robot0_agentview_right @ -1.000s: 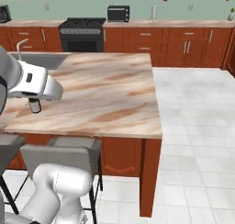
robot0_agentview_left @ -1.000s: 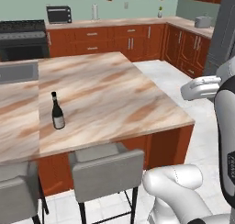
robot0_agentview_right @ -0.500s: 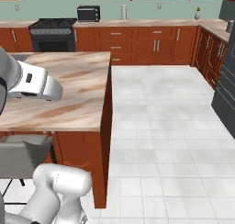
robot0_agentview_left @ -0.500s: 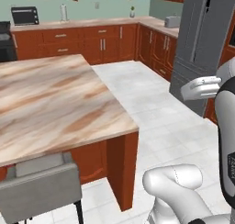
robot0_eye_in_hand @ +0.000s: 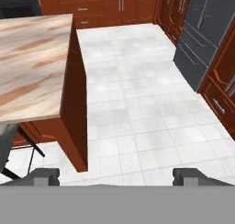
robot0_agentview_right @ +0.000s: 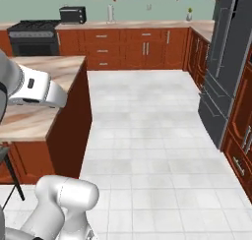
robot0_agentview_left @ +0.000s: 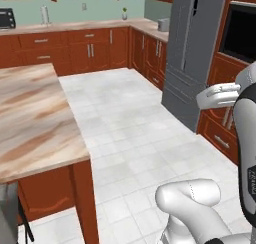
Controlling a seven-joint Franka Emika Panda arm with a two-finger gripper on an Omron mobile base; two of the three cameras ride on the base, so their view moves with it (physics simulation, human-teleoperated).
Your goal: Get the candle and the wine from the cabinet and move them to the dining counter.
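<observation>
Marble-topped, the dining counter (robot0_agentview_left: 35, 118) fills the left of the left base view, with the grey fridge (robot0_agentview_left: 192, 53) well apart across the tiled floor. From the right base view, a toaster (robot0_agentview_right: 72, 14) sits beyond the dining counter on the wall counter. Over the floor in the hand view, the gripper (robot0_eye_in_hand: 117, 176) holds its fingertips (robot0_eye_in_hand: 46, 175) spread wide, empty.

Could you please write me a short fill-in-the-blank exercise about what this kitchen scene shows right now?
1. The tool has its two fingertips standing wide ____.
2. The dining counter has a marble top on a red-brown ____ base.
3. The tall grey fridge stands on the ____ side of the left base view.
4. The floor is laid with pale ____.

Missing words: apart; wood; right; tiles
</observation>
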